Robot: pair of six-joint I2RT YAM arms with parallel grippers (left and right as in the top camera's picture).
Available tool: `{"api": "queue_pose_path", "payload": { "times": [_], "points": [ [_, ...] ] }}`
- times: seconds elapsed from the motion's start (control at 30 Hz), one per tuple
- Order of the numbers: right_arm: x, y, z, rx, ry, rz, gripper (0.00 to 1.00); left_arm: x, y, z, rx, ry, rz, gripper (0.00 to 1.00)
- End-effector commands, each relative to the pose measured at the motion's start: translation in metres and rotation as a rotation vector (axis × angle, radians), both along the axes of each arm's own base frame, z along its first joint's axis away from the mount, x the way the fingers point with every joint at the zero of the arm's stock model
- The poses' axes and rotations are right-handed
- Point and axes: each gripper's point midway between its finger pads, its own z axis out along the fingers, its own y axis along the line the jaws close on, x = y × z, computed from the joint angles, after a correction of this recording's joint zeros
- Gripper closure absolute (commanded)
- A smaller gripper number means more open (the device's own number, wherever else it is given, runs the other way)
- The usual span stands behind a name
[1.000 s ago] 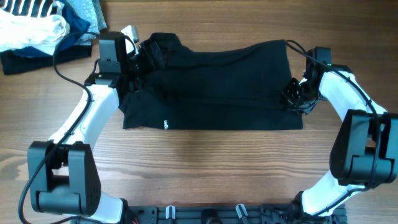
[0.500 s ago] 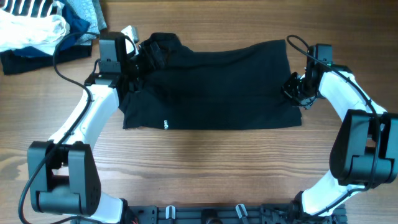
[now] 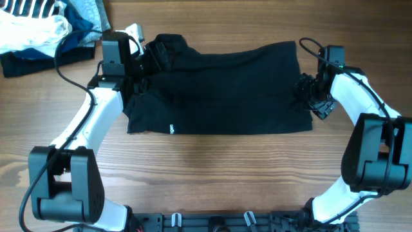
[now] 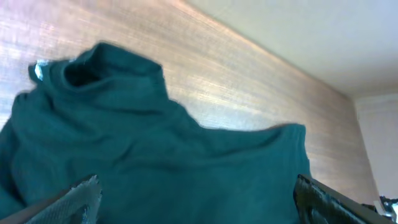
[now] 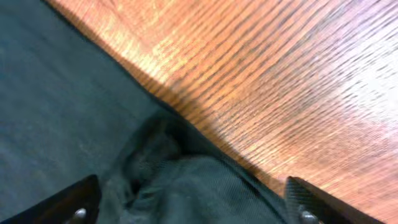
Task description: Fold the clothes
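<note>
A black garment (image 3: 219,90) lies spread across the middle of the wooden table (image 3: 219,174), with its collar end bunched at the top left. My left gripper (image 3: 143,66) hovers over that bunched end, and the left wrist view shows it open (image 4: 202,200), with cloth (image 4: 155,143) under the wide-apart fingers. My right gripper (image 3: 311,96) sits at the garment's right edge. It is open (image 5: 193,202), and a raised wrinkle of fabric (image 5: 180,180) lies between its fingers without being pinched.
A pile of other clothes (image 3: 45,29), white, striped and blue over a dark piece, lies at the table's back left corner. Bare wood shows in front of the garment and to its right (image 5: 280,93).
My right gripper has gone from shut on the garment's right edge to open, letting the fabric go and shifting slightly outward. The left arm has not moved.
</note>
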Motion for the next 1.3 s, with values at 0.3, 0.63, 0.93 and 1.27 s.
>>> {"api": "queue_pose_path", "payload": {
  "times": [0.3, 0.63, 0.93, 1.27],
  "points": [
    [0.098, -0.009, 0.147, -0.085, -0.326, 0.186, 0.00, 0.034, 0.000, 0.028, 0.002, 0.035, 0.008, 0.14],
    [0.127, -0.003, 0.193, -0.082, -0.478, 0.245, 0.01, 0.072, 0.006, -0.014, -0.012, 0.217, 0.128, 0.10],
    [0.140, -0.002, 0.163, -0.055, -0.446, 0.223, 0.00, 0.084, 0.034, -0.059, 0.000, 0.292, 0.282, 0.11],
    [0.148, 0.004, 0.103, 0.006, -0.342, 0.237, 0.00, 0.092, 0.038, -0.087, -0.031, 0.327, 0.337, 0.10]
  ]
}}
